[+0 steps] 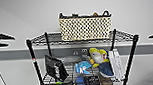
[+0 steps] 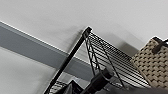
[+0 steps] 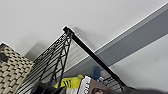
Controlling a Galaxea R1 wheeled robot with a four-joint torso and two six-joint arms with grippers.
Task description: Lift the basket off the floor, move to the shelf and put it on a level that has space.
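Head view: both end effectors [image 1: 2,39] empty.

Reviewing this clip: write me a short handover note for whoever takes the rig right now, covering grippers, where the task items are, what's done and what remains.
Left gripper: at the head view's left edge, jaws apart, holding nothing, clear of the rack.
Right gripper: at the right edge, apart from the rack; jaws open.
Cream-white woven basket with dark rim and loop handles: upright on the top wire-grid tier of the black metal wire rack, roughly centred between the posts.
Done: basket is off the floor and placed on the top tier.
Left: nothing on the basket itself appears outstanding.
Lower tier holds plush toys and boxes.
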